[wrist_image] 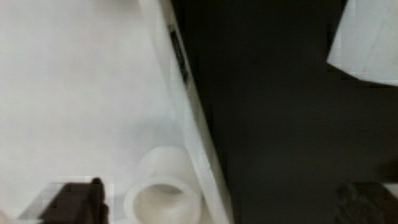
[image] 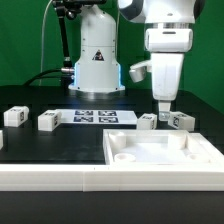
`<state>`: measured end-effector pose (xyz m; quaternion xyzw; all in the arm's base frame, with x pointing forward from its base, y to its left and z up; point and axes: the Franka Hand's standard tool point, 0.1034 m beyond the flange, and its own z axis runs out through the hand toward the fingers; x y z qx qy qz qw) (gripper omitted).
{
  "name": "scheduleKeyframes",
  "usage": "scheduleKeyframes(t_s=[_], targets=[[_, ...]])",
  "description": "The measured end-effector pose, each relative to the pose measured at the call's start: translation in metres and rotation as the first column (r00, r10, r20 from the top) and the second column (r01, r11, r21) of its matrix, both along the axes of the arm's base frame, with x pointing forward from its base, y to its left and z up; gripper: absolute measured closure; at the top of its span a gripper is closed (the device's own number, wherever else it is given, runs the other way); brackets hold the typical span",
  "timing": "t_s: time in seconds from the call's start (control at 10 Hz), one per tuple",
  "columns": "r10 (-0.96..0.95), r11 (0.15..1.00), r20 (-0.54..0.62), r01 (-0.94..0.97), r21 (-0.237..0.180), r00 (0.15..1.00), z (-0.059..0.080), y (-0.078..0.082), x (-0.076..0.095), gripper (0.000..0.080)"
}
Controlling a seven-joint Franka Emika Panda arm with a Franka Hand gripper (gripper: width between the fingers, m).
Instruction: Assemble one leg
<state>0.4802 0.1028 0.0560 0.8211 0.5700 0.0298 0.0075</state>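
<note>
Several small white legs with black-and-white tags lie on the black table: two at the exterior view's left [image: 13,116] [image: 47,121] and two behind the panel [image: 147,121] [image: 178,120]. The large white square panel [image: 160,150] lies in front at the right. My gripper [image: 163,108] hangs over the panel's far edge, between the two rear legs, and holds nothing. In the wrist view the gripper [wrist_image: 221,205] is open, with dark fingertips [wrist_image: 75,200] wide apart over the panel's rim [wrist_image: 187,110] and a round socket [wrist_image: 164,195].
The marker board [image: 97,117] lies in front of the robot's base [image: 97,65]. A long white rail [image: 55,178] runs along the front at the left. A blurred white shape [wrist_image: 365,45] shows on the dark table in the wrist view.
</note>
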Motion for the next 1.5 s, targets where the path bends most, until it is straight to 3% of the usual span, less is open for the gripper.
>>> scheduleKeyframes(t_s=[0.4, 0.7, 0.8, 0.9, 1.1, 1.4, 1.5], targets=[[-0.397, 0.917, -0.016, 0.398, 0.033, 0.918, -0.002, 0.019, -0.011, 0.0150], [-0.635, 0.769, -0.046, 0.637, 0.052, 0.771, -0.002, 0.040, -0.017, 0.0150], [-0.751, 0.653, -0.061, 0.754, 0.074, 0.657, -0.002, 0.058, -0.019, 0.0150], [-0.761, 0.641, -0.066, 0.764, 0.075, 0.645, -0.003, 0.059, -0.020, 0.0150], [-0.850, 0.514, -0.093, 0.855, 0.074, 0.519, -0.003, 0.062, -0.021, 0.0150], [-0.836, 0.535, -0.099, 0.842, 0.077, 0.540, -0.012, 0.080, -0.040, 0.0150], [-0.805, 0.582, -0.097, 0.810, 0.066, 0.586, -0.013, 0.080, -0.042, 0.0150]])
